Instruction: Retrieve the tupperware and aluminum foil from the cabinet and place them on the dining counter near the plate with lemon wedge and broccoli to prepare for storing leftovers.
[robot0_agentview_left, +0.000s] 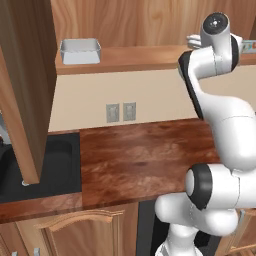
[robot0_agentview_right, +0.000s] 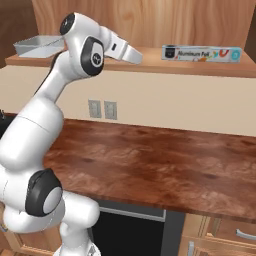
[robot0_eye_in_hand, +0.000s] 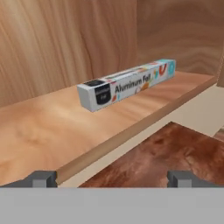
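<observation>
End effector spread wide, empty, poised over the bench at shelf height. Just ahead on the shelf, foil box lying slantwise, apart from the fingertips. Best squared across its narrow width before closing. Farther along the shelf, container waiting.

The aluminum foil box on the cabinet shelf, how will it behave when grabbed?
The aluminum foil box looks stiff and flat-sided, so it probably won't roll. Being long and narrow, it may pivot if gripped near one end. It lies flat on the shelf, so tipping seems unlikely.
</observation>
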